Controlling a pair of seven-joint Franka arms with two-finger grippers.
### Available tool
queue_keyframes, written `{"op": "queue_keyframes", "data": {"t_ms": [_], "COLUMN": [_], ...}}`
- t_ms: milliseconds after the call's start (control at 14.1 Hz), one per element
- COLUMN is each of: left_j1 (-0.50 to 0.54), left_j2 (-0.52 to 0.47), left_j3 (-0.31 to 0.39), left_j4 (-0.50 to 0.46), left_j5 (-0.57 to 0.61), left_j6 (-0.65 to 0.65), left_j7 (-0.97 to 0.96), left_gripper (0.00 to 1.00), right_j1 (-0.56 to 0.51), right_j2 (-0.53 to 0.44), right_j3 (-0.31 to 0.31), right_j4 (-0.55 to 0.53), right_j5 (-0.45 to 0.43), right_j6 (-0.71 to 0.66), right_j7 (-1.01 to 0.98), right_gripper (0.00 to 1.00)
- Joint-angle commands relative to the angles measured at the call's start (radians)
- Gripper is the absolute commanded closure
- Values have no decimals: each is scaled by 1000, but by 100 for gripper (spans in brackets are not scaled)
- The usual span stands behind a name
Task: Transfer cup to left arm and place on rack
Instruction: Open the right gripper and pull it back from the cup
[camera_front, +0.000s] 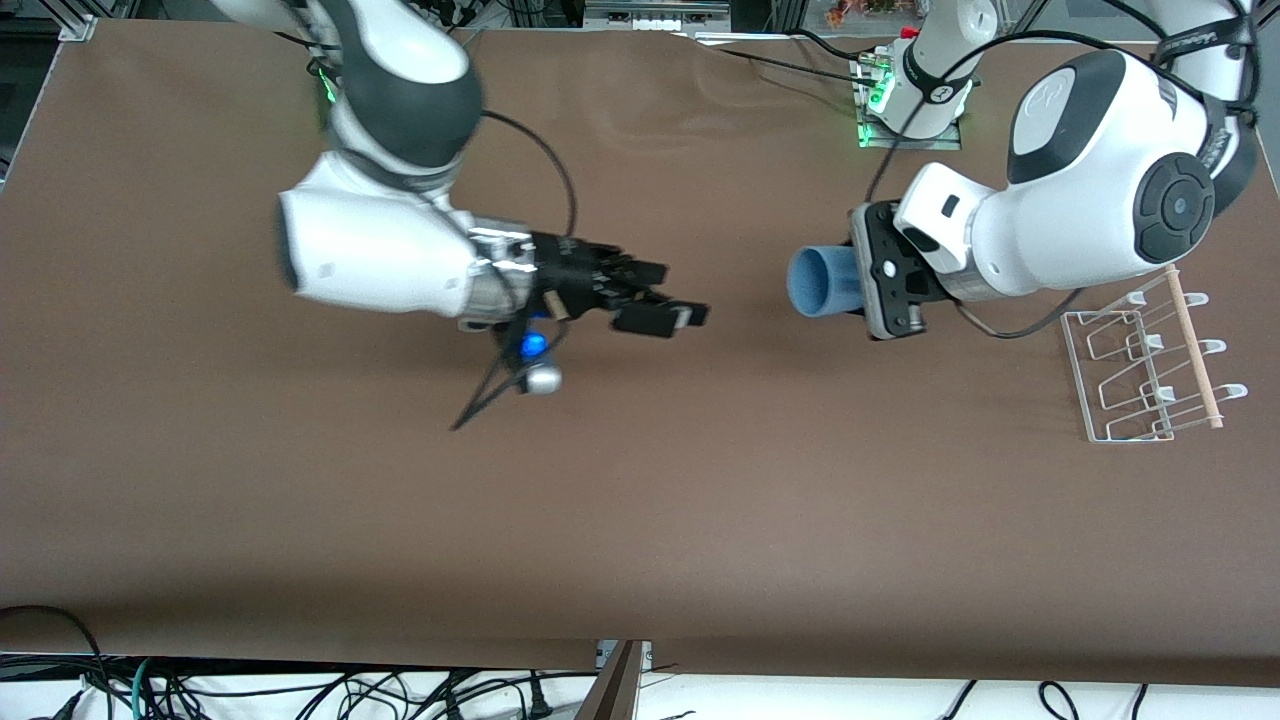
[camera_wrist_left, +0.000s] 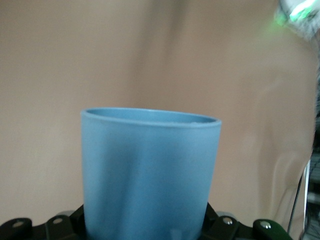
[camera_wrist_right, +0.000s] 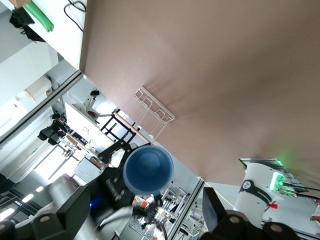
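The light-blue cup (camera_front: 822, 281) is held on its side above the table, its open mouth toward the right arm's end. My left gripper (camera_front: 852, 286) is shut on the cup near its base. In the left wrist view the cup (camera_wrist_left: 150, 175) fills the space between the jaws. My right gripper (camera_front: 682, 295) is open and empty, in the air a short way from the cup's mouth and pointing at it. The right wrist view shows the cup (camera_wrist_right: 148, 169) mouth-on, and the rack (camera_wrist_right: 150, 112). The rack (camera_front: 1140, 365) stands at the left arm's end of the table.
A pale wooden rod (camera_front: 1195, 350) runs along the rack's side. The brown table (camera_front: 640, 500) lies under both grippers. The left arm's base (camera_front: 915, 90), with a green light, stands at the table's back edge.
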Motion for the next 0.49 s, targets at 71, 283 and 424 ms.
{"op": "queue_keyframes", "data": {"t_ms": [71,283,424], "left_j1": [21,21,15], "left_j2": [1,43,84], "left_j3": [0,-2,-2], "left_j4": [3,-5,-5], "left_j5": [290,615,836], "left_j6": [-48,-117,-197], "left_j7": [-38,-113,-137], "left_gripper": [100,100,100], "right_j1": [-86,-140,-181], "right_j2": [-59,-86,-111], "right_j3": [6,-30,-88], "right_j4": [-4,-4,-4], "right_j5": [-108,-254,-283], "right_j6": [-148,-264,-355], "right_j7": [-2,-42,-162], "right_gripper": [1,0,1]}}
